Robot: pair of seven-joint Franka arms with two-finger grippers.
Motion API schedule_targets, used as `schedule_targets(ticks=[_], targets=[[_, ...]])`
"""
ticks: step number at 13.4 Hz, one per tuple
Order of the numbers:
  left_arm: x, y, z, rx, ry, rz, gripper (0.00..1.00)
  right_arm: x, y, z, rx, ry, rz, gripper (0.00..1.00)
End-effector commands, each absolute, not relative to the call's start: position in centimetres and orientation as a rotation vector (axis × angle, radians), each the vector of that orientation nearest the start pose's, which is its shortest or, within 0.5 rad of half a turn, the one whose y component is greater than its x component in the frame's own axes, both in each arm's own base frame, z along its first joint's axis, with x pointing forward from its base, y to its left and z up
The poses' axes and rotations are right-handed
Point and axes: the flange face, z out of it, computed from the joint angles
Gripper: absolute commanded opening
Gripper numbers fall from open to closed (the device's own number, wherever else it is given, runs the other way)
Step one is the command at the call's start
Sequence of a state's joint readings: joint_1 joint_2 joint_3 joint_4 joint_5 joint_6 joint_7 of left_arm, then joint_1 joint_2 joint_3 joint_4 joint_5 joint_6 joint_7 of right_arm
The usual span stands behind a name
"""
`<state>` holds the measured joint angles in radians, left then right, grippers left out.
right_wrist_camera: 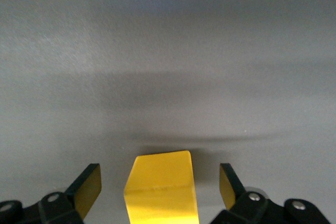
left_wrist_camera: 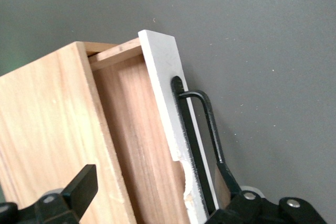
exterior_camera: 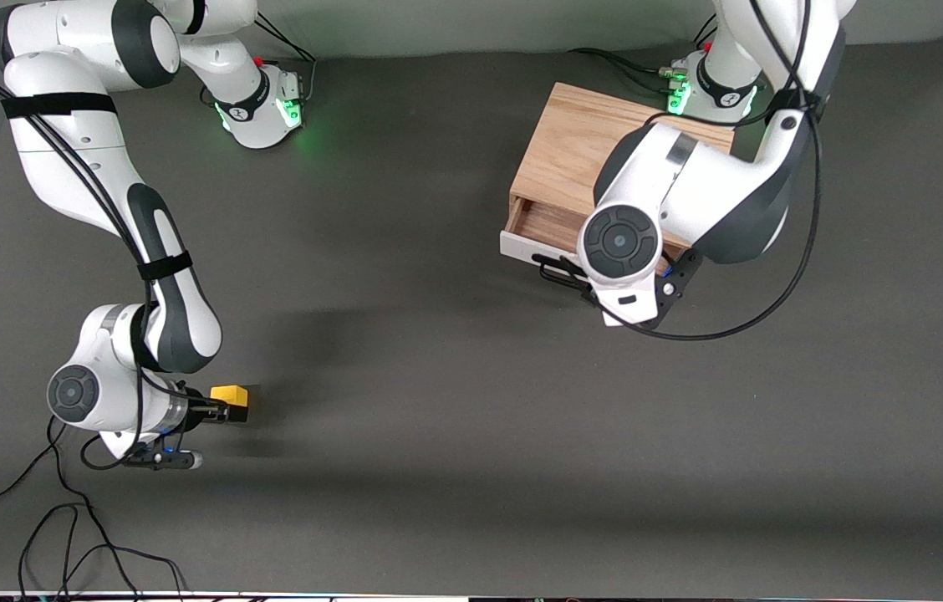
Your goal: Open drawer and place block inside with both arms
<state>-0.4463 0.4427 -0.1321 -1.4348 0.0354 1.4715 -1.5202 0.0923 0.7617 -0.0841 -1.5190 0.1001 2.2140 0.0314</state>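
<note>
The yellow block (exterior_camera: 231, 396) lies on the dark table near the right arm's end. My right gripper (exterior_camera: 219, 410) is low at the block and open. In the right wrist view the block (right_wrist_camera: 161, 190) sits between the two fingertips (right_wrist_camera: 87, 187) with a gap on each side. The wooden box (exterior_camera: 576, 142) stands in front of the left arm's base, its drawer (exterior_camera: 522, 247) pulled partly out. My left gripper (left_wrist_camera: 157, 187) is open astride the white drawer front (left_wrist_camera: 165, 93) and the black handle (left_wrist_camera: 209, 121). One finger (left_wrist_camera: 83, 184) is over the box top.
Loose black cables (exterior_camera: 62, 535) lie on the table by the front edge at the right arm's end. A cable loop (exterior_camera: 722, 334) hangs from the left arm over the table. The green-lit bases (exterior_camera: 264, 107) stand along the back.
</note>
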Motion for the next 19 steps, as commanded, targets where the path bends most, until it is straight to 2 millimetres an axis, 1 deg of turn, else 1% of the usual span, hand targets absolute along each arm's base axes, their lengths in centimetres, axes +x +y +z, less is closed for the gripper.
schedule_targets(ticks=[1,2,3,4,6,7,8,9,10,11,12,13,14,15,16,17,18,19], targets=[[54.0,-32.8,41.2,-2.479,-1.208,0.324,1.0,68.9,1.9,20.6,-3.111,0.138,0.093,1.0],[54.3,-31.7,42.2,-2.507,-1.161,0.338,1.0,68.8,2.0,20.5,-3.11,0.138,0.1,1.0],[54.8,-29.9,44.1,-2.552,-1.118,0.351,1.0,68.6,2.0,20.5,-3.111,0.135,0.107,0.99],[55.2,-27.7,46.4,-2.598,-1.089,0.35,1.0,68.3,2.1,20.4,-3.108,0.133,0.117,0.87],[55.1,-24.1,51.0,-2.721,-0.923,0.353,1.0,68.0,2.0,20.1,-3.108,0.127,0.136,0.59],[55.1,-22.2,53.0,-2.767,-0.876,0.34,1.0,67.9,2.0,20.1,-3.109,0.12,0.145,0.46],[55.2,-20.2,54.5,-2.8,-0.854,0.325,1.0,68.0,2.2,20.3,-3.107,0.115,0.146,0.32],[55.2,-19.1,55.4,-2.837,-0.786,0.318,1.0,68.2,2.2,20.6,-3.107,0.112,0.143,0.23],[55.2,-18.2,56.3,-2.876,-0.704,0.304,1.0,68.4,2.1,21.4,-3.106,0.109,0.124,0.22],[55.4,-17.1,56.9,-2.889,-0.642,0.281,1.0,68.8,2.0,23.0,-3.106,0.105,0.098,0.22],[55.4,-16.8,57.1,-2.895,-0.602,0.269,1.0,69.5,2.1,25.6,-3.107,0.093,0.091,0.22],[55.4,-16.8,57.1,-2.896,-0.598,0.266,1.0,70.0,2.6,28.5,-3.103,0.08,0.125,0.22],[55.2,-16.7,57.8,-2.91,-0.567,0.255,1.0,70.5,3.3,31.8,-3.096,0.074,0.157,0.21],[54.8,-15.6,59.2,-2.947,-0.462,0.235,1.0,70.7,5.4,34.8,-3.094,0.038,0.182,0.21],[54.8,-13.2,60.3,-2.972,-0.404,0.223,1.0,70.5,7.4,37.0,-3.091,0.019,0.196,0.21],[54.6,-11.1,61.8,-3.005,-0.345,0.201,1.0,70.2,9.1,38.9,-3.096,0.066,0.185,0.21],[54.4,-8.6,62.9,-3.029,-0.287,0.184,1.0,69.7,10.9,40.1,-3.097,0.077,0.169,0.21],[54.2,-6.2,63.9,-3.06,-0.231,0.159,1.0,69.4,11.9,40.4,-3.092,0.075,0.168,0.21]])
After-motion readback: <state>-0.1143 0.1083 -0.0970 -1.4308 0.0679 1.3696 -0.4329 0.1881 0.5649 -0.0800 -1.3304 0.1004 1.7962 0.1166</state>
